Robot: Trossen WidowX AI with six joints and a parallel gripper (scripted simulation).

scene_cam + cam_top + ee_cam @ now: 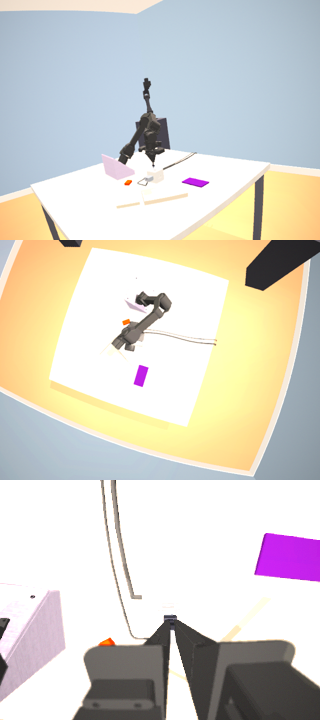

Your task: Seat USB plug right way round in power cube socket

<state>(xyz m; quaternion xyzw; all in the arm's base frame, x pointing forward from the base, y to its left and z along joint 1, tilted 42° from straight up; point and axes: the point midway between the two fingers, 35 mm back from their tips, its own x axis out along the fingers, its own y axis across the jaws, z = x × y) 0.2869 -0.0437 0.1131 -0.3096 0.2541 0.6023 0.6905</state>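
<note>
My gripper (153,163) (171,623) points straight down and is shut on the small dark USB plug (170,618), which is pinched at the fingertips. In the exterior view the plug hangs a little above the top of the white power cube (156,175). A small grey plug (148,178) with a wire loop sits in the cube's side. In the top view the arm (144,322) hides the cube and the plug. In the wrist view the white cube barely shows against the white table.
Two thin cables (180,336) (178,161) (112,555) run from the cube to the table edge. A pink wedge (134,306) (115,167) (30,630), an orange block (126,321) (128,182) (106,642), a purple card (141,375) (195,182) (287,557) and beige strips (165,197) lie around the cube.
</note>
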